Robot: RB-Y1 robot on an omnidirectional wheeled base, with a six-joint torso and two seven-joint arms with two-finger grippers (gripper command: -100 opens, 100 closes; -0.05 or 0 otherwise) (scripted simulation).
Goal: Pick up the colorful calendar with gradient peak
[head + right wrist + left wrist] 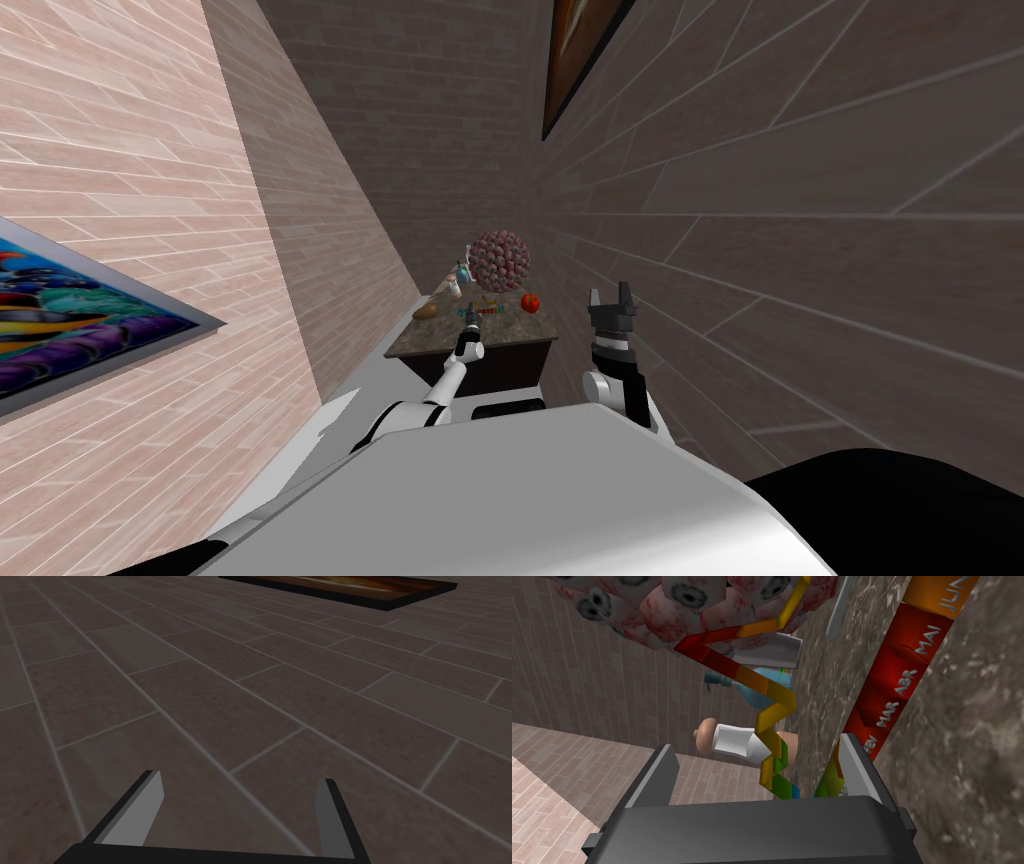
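Observation:
The calendar (773, 707) is a zigzag strip running from red through orange and yellow to green, rising from a flat red-to-orange base (903, 680) lettered with months. It lies on a mottled brown table top (962, 751). My left gripper (757, 748) is open right at it: the strip's green lower end sits between the fingers, and the base runs beside one finger (857, 768). In the head view the calendar (488, 307) is small at mid table, with the left gripper (468, 318) just before it. My right gripper (612, 298) hangs open beside the table, facing a wall.
Behind the calendar lie a white bottle with a tan cap (732, 743), a blue spray bottle (762, 681) and a big spotted pink ball (500, 260). A red round fruit (530, 302) and a brown lump (426, 311) flank it. Brick walls close in on both sides.

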